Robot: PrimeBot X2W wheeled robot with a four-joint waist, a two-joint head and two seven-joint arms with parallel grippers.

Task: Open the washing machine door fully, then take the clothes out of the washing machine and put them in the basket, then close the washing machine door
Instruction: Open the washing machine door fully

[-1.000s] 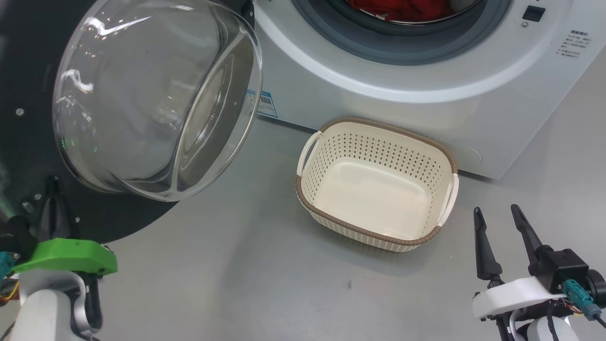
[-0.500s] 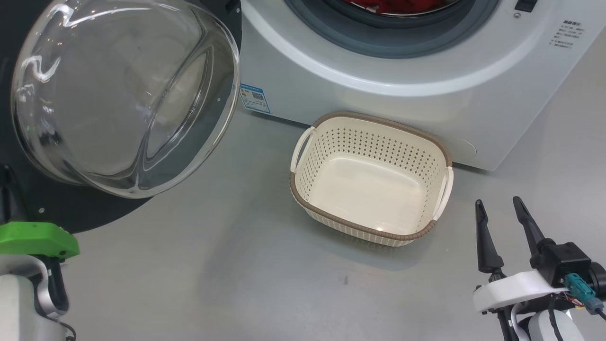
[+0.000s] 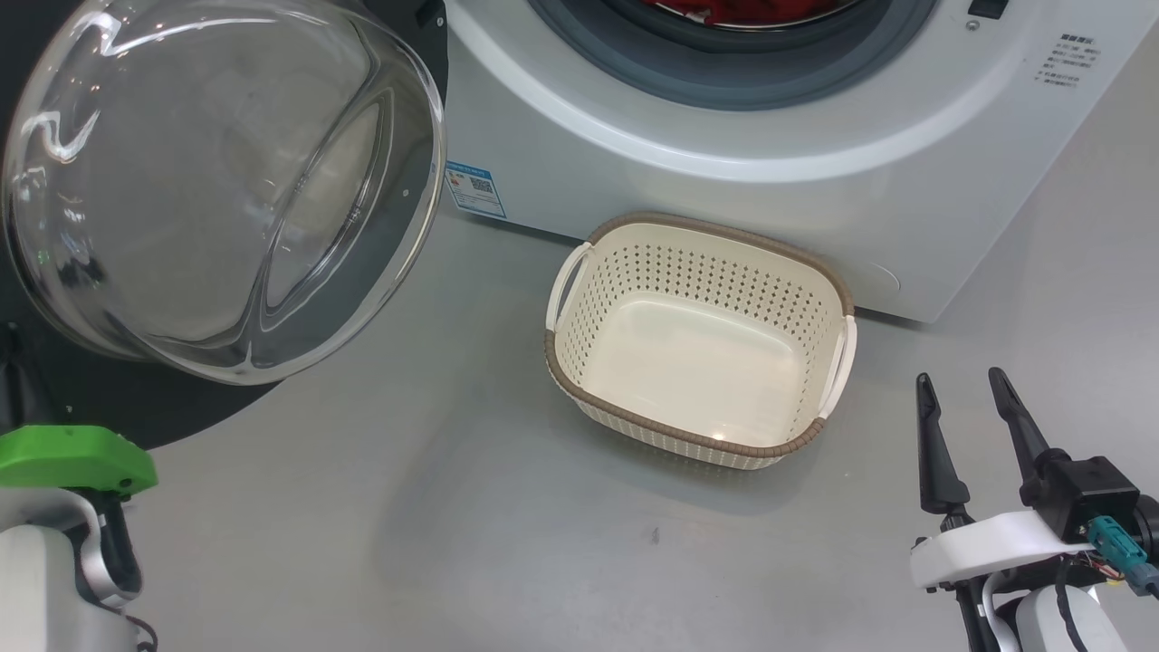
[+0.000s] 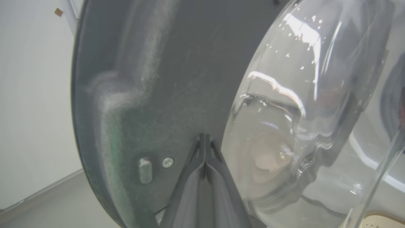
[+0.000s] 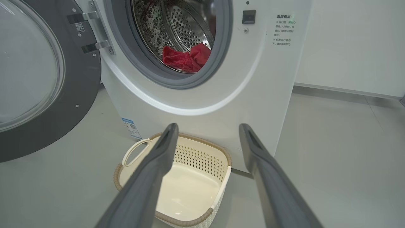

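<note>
The washing machine door (image 3: 217, 181) stands swung open at the left, its glass bowl bulging toward me. In the left wrist view my left gripper (image 4: 205, 136) is shut on nothing, its tips close against the door's dark inner rim (image 4: 152, 79); I cannot tell if they touch. The white washing machine (image 3: 770, 208) has its drum open, with the red clothes (image 5: 186, 58) lying inside. Empty, the cream basket (image 3: 706, 272) sits on the floor before the machine. My right gripper (image 3: 960, 376) hangs open to the basket's right, holding nothing.
Grey floor (image 3: 471, 507) spreads in front of the basket and to its right. A white wall (image 5: 348, 44) runs behind the machine on the right. The open door (image 5: 79, 88) takes up the space left of the machine (image 5: 253, 95).
The head camera has shifted. The door has swung a little further away from the machine, and my left arm has gone leftward with it. My right gripper stays open in place.
</note>
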